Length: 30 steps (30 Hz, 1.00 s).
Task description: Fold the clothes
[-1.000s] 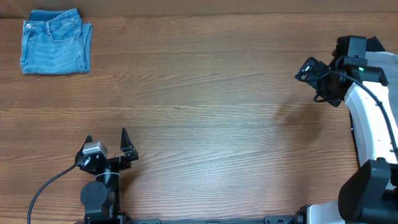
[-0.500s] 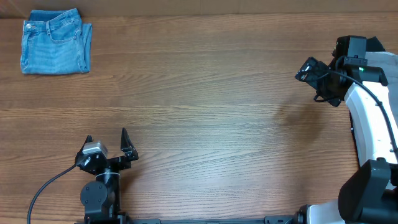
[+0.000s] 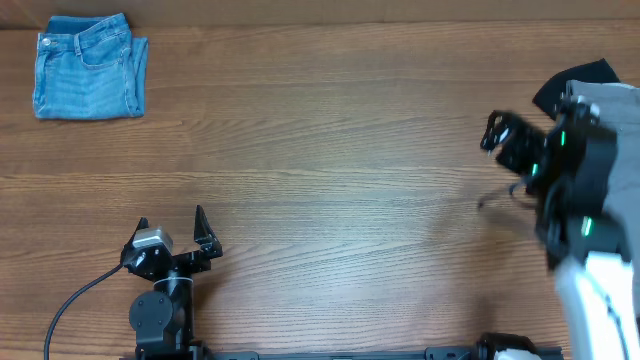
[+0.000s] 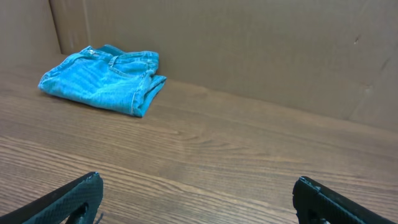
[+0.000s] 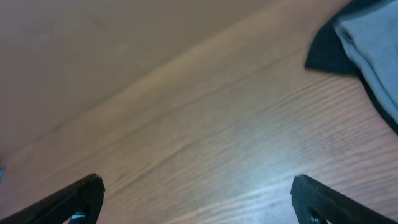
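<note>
The light blue jeans (image 3: 88, 68) lie folded in a compact pile at the table's far left corner; they also show in the left wrist view (image 4: 102, 79) by the cardboard wall. My left gripper (image 3: 172, 232) is open and empty near the front edge, far from the jeans, its two fingertips wide apart over bare wood (image 4: 196, 193). My right gripper (image 3: 503, 138) is open and empty at the right side, blurred by motion, with bare wood between its fingers (image 5: 196, 193).
A grey garment (image 3: 610, 98) on a black garment (image 3: 580, 75) lies at the far right edge; both show in the right wrist view, grey (image 5: 373, 43) over black (image 5: 326, 53). A cardboard wall (image 4: 249, 43) backs the wooden table (image 3: 320, 180).
My right arm has risen and turned, uncovering the grey and black garments at the right edge. The left arm and the jeans have not moved.
</note>
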Tool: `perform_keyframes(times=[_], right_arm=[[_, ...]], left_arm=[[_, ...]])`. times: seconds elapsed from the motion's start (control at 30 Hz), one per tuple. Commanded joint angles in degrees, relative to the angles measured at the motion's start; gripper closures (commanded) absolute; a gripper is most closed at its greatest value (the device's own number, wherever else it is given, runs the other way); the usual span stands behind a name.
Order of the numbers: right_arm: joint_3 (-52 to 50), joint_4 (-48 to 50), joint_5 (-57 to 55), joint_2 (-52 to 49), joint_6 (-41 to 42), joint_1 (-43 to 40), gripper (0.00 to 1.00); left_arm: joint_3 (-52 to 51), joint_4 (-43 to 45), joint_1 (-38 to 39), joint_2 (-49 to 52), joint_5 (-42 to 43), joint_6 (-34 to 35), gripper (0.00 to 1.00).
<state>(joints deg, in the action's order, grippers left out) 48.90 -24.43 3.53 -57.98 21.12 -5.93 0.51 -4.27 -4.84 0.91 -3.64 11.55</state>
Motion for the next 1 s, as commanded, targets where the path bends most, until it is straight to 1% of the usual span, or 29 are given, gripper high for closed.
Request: perform_keyframes(times=[0.0,0.07,0.2,0.3,0.33,0.4,0.47,0.57,0.77,0.87,0.97], right_arm=[[-11.8,5.3,2.3,10.1,-5.4,0.3,0.00],[-19.0,10.0,4.3,17.4,-7.8,0.3,0.00],[-30.7,15.8,8.6,30.7,-10.8,0.3,0.00],[-37.4,19.5,11.5,37.4,-12.7,0.3,0.00],[-39.4,22.3,12.8,39.1,-13.1,0.3,0.00],[-42.2,27.3,16.6,41.2,-16.5,0.3,0.00],[-43.9,28.9,19.2,42.2,-20.2,0.3,0.00],[-45.1,28.9,18.9,42.4,-21.8,0.3,0.00],[-45.2,28.0,16.0,44.6,-21.8,0.3,0.00],[-45.2,24.7,16.0,48.1,-21.8,0.3,0.00],[-45.6,23.7,16.0,50.7,-21.8,0.3,0.00]], left_arm=[[-0.2,0.2,0.3,-0.7,0.5,-1.3,0.00],[-0.2,0.2,0.3,-0.7,0.5,-1.3,0.00],[-0.2,0.2,0.3,-0.7,0.5,-1.3,0.00],[-0.2,0.2,0.3,-0.7,0.5,-1.3,0.00],[-0.2,0.2,0.3,-0.7,0.5,-1.3,0.00],[-0.2,0.2,0.3,-0.7,0.5,-1.3,0.00],[-0.2,0.2,0.3,-0.7,0.5,-1.3,0.00],[-0.2,0.2,0.3,-0.7,0.5,-1.3,0.00],[-0.2,0.2,0.3,-0.7,0.5,-1.3,0.00],[-0.2,0.2,0.3,-0.7,0.5,-1.3,0.00],[-0.2,0.2,0.3,-0.7,0.5,-1.3,0.00]])
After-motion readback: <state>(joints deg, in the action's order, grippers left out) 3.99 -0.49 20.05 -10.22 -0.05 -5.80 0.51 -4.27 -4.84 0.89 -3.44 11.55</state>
